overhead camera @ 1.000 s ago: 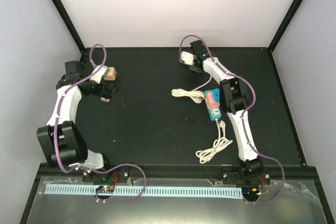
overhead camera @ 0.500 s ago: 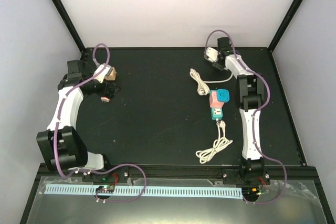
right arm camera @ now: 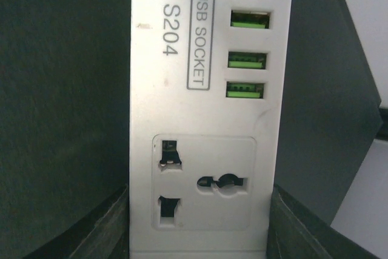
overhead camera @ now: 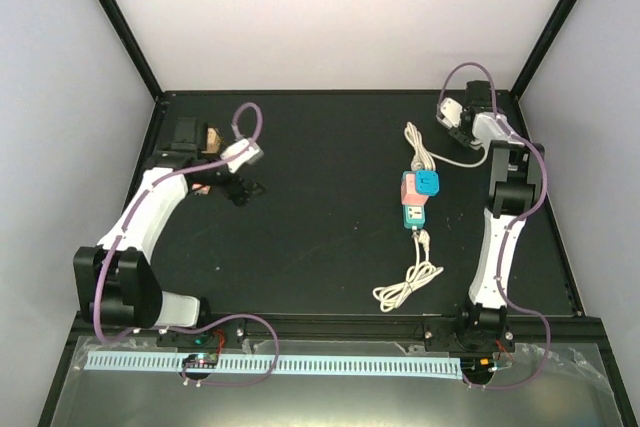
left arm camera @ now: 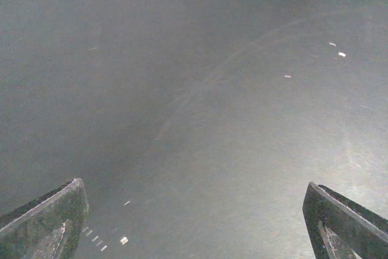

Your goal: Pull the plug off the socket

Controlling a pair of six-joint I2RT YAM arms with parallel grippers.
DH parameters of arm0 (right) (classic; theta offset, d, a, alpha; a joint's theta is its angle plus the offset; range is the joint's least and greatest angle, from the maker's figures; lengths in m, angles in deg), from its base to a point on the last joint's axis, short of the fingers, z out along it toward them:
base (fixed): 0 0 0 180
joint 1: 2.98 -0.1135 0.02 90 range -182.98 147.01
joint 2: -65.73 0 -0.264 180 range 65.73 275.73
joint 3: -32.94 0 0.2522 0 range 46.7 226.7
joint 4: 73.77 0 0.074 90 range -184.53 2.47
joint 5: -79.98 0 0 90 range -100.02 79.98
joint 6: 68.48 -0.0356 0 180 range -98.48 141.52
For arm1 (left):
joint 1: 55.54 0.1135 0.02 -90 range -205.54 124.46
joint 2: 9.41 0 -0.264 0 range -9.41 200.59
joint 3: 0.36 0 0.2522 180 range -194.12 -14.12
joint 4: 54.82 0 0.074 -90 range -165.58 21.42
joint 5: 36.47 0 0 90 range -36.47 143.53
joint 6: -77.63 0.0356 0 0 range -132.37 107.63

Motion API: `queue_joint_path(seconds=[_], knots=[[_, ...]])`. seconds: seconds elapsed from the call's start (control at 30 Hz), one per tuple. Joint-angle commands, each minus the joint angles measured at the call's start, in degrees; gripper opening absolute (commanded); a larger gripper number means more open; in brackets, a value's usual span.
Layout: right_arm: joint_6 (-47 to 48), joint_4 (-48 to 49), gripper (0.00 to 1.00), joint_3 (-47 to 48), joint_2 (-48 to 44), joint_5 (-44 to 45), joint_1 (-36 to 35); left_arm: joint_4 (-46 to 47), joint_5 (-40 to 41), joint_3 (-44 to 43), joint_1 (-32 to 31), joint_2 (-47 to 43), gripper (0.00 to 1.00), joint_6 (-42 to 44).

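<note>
Socket [right arm camera: 206, 89], white, labelled "4USB SOCKET S204", is clamped between the jaws of the right gripper [overhead camera: 458, 115] at the table's far right corner. Its white cord [overhead camera: 420, 152] trails toward a pink-and-teal power strip [overhead camera: 410, 207] carrying a blue plug [overhead camera: 428, 183]. Jaws of the left gripper [left arm camera: 191, 189] stand wide apart, holding nothing, over the matte black table [overhead camera: 320, 237]. White walls [overhead camera: 340, 17] and black frame posts [overhead camera: 120, 32] enclose the workspace.
</note>
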Motion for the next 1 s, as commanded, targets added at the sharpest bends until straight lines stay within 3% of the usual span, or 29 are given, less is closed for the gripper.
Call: queue_joint_path(seconds=[0.0, 0.47, 0.8, 0.97], knots=[[1.6, -3.2, 0.49, -6.0, -2.1, -0.4, 2.5, -0.5, -1.9, 2.8, -7.5, -1.2, 0.99, 6.8], [-3.4, -6.1, 0.85, -8.8, -10.2, -6.6, 2.7, 5.5, 4.2, 3.9, -33.4, 4.9, 0.99, 10.5], [-6.6, -10.4, 0.92, -8.3, -15.5, -11.0, 2.7, 8.9, 5.3, 0.1, -49.3, 11.2, 0.97, 7.9], [-9.9, -10.9, 0.94, -11.8, -20.3, -17.5, 2.6, 9.9, 6.6, -2.6, -57.6, 15.8, 0.92, 6.3]])
